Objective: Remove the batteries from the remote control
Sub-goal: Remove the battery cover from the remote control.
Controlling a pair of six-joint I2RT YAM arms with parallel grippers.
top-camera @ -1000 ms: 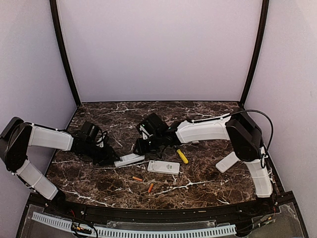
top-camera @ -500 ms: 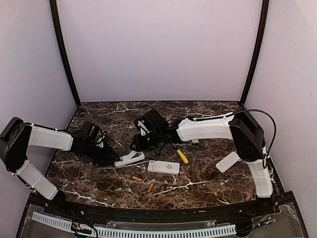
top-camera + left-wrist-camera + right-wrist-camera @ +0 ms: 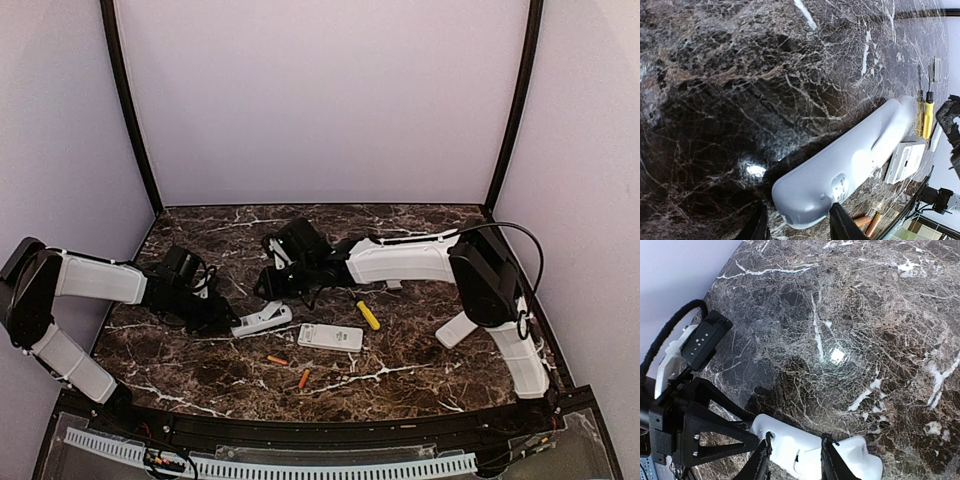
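A white remote (image 3: pixel 263 320) lies on the marble table (image 3: pixel 400 370), its battery cover slightly raised. My left gripper (image 3: pixel 222 318) is shut on its left end; in the left wrist view its jaws (image 3: pixel 797 227) flank the rounded end of the remote (image 3: pixel 840 170). My right gripper (image 3: pixel 272 292) hangs just above the remote's middle. In the right wrist view the gripper (image 3: pixel 795 460) has its fingers apart, over the remote (image 3: pixel 850 465). Two orange batteries (image 3: pixel 277 360) (image 3: pixel 304 378) lie loose in front, also seen in the left wrist view (image 3: pixel 862 220).
A second flat white remote (image 3: pixel 331 337) lies to the right of the held one. A yellow-handled screwdriver (image 3: pixel 368 315) lies beyond it, also in the left wrist view (image 3: pixel 927 117). Walls close the table at the back and sides.
My right gripper has moved left and slightly back, over the remote. The remote's battery cover has swung up a little. My left arm has stayed put.
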